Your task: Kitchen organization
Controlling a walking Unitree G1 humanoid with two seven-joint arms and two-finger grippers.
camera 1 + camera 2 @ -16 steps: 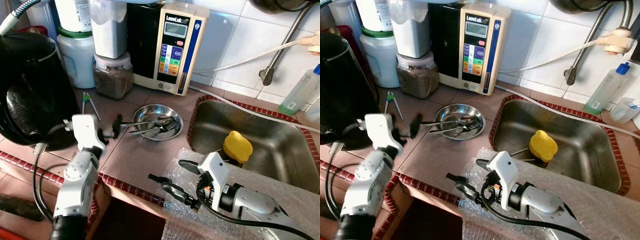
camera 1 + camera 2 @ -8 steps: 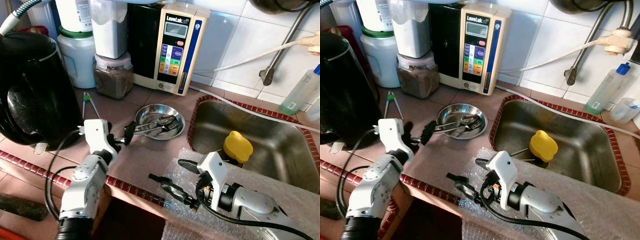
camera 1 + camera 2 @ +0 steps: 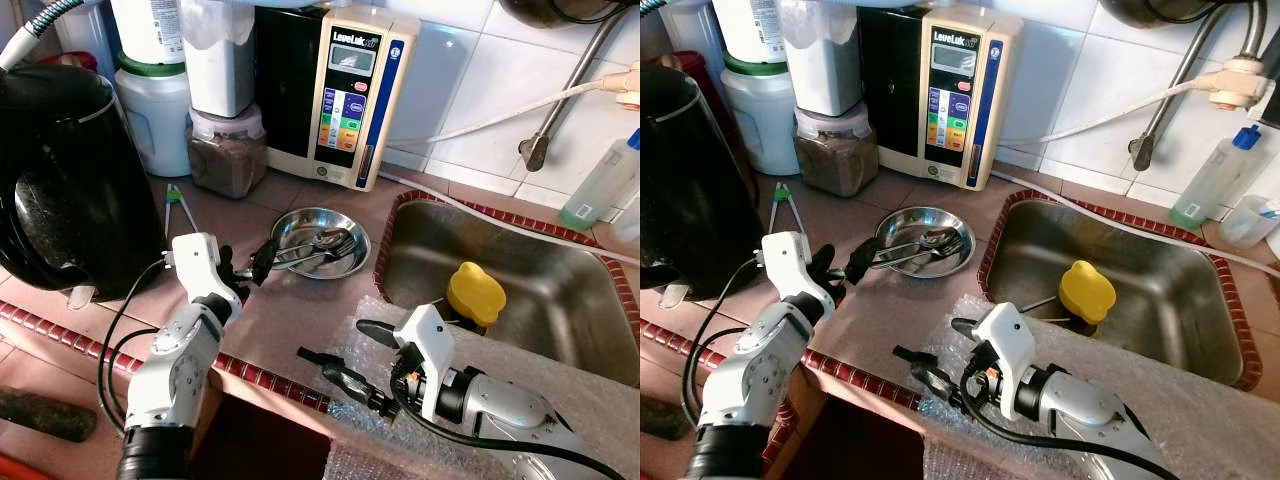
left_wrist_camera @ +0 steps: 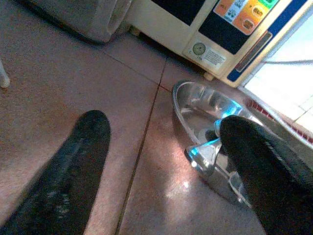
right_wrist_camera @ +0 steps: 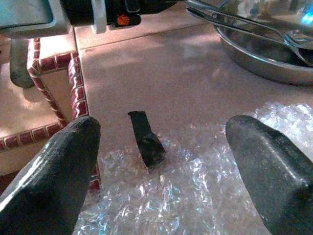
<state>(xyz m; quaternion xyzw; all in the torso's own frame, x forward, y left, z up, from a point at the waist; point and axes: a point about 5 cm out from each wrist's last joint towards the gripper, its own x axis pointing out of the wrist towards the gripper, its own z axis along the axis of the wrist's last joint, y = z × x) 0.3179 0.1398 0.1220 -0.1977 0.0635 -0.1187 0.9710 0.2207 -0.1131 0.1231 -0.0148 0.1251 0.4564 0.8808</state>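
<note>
Cutlery [image 3: 318, 250] lies in a small steel bowl [image 3: 345, 222] on the tiled counter [image 3: 290, 320], between the black kettle [image 3: 60, 180] and the steel sink [image 3: 520, 280], handles sticking out over the rim toward the robot's left, so probably the easiest part to grab. Largest first: kettle at far left, water ionizer [image 3: 335, 95] and jars [image 3: 225, 150] against the wall, sink holding a yellow lid-like object [image 3: 475, 292]. Bubble wrap [image 5: 195, 196] covers the counter edge in front of the sink, a black tape scrap [image 5: 145, 139] on it. Left gripper [image 3: 252, 268] is at the bowl's near-left rim, fingers spread wide, one finger right by a protruding handle [image 4: 205, 154]; looks like lining up to pinch a utensil, nothing held yet. Right gripper [image 3: 345, 355] hovers low over the bubble wrap, fingers wide apart, empty, seems parked. Green-tipped tongs [image 3: 178, 205] lie near the kettle.
</note>
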